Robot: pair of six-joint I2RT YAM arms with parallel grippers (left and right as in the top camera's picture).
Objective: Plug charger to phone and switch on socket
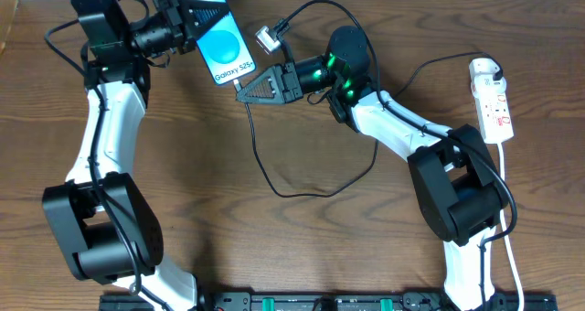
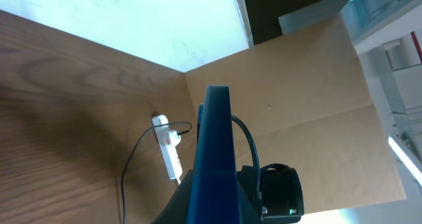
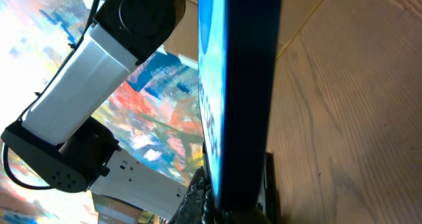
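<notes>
The phone [image 1: 225, 48], with a light blue screen and "Galaxy S25+" text, is held up at the table's back left, and my left gripper [image 1: 203, 20] is shut on its upper end. My right gripper [image 1: 243, 90] is shut at the phone's lower edge, where the charger cable [image 1: 265, 169] leaves its tip; the plug tip itself just shows. The cable loops over the table to the white socket. In the left wrist view the phone [image 2: 214, 151] shows edge-on. It also fills the right wrist view as a dark edge [image 3: 247, 85]. The socket [image 1: 491, 99] lies far right.
The socket's white cord [image 1: 508, 210] runs down the right side past the right arm's base. In the left wrist view the socket [image 2: 169, 148] lies beyond the phone, with a brown board [image 2: 297, 105] behind it. A rail [image 1: 302, 302] lines the front edge.
</notes>
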